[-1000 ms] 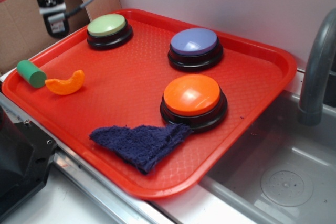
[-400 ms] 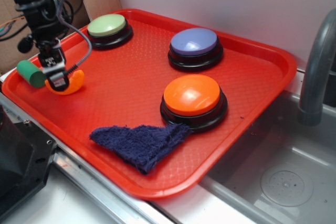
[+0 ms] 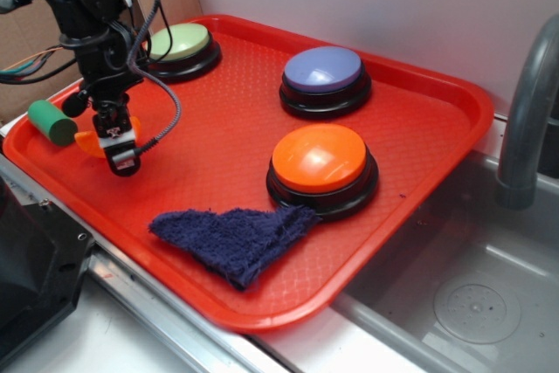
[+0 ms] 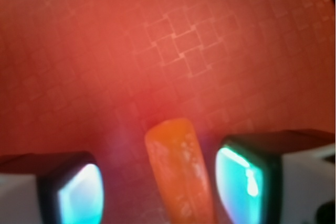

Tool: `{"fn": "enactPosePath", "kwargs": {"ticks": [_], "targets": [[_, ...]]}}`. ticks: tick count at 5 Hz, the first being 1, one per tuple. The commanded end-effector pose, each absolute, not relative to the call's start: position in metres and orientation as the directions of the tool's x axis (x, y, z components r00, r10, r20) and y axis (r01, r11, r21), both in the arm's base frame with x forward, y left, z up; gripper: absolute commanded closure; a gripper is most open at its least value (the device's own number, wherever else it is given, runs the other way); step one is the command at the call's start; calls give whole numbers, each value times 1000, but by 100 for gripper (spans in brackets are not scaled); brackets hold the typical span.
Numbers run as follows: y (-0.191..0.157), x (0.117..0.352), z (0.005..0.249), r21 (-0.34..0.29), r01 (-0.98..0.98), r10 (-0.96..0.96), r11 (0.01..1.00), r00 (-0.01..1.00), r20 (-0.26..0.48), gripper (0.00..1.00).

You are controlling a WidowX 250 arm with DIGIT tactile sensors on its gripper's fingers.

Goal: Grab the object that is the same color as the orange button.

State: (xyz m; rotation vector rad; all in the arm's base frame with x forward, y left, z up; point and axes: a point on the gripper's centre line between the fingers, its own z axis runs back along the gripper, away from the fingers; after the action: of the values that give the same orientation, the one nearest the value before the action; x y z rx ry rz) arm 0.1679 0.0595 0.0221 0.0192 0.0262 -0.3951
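The object, a small orange crescent (image 4: 181,171), lies on the red tray between my two fingers, with a gap on each side of it. In the exterior view its left end (image 3: 86,141) and a bit of its right end show past my gripper (image 3: 120,151), which stands open low over the tray's left side. In the wrist view my gripper (image 4: 160,187) straddles the crescent, and its pads (image 4: 241,179) do not touch it. The orange button (image 3: 319,157), a large dome on a black base, sits right of the tray's middle, well away from the gripper.
A green cylinder (image 3: 52,122) lies just left of the crescent. A pale green button (image 3: 179,43) and a purple button (image 3: 323,70) stand at the back of the red tray (image 3: 227,120). A dark blue cloth (image 3: 236,238) lies at the front. A sink (image 3: 454,294) and faucet (image 3: 524,128) are on the right.
My gripper has come down from the upper left onto the tray and now straddles the orange crescent, covering most of it. The crescent has not moved.
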Motion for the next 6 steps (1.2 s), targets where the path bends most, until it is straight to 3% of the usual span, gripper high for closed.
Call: {"fn": "enactPosePath", "kwargs": {"ticks": [1, 2, 3, 4, 5, 6], "targets": [[53, 174, 21, 30, 385, -384, 922, 923, -27, 100], [55, 175, 21, 13, 391, -391, 920, 920, -26, 100], [49, 178, 53, -8, 395, -395, 918, 918, -24, 100], [42, 182, 103, -32, 349, -348, 937, 937, 20, 100], [41, 184, 153, -23, 243, -243, 970, 970, 3, 100], [39, 186, 171, 27, 152, -151, 988, 987, -59, 100]]}}
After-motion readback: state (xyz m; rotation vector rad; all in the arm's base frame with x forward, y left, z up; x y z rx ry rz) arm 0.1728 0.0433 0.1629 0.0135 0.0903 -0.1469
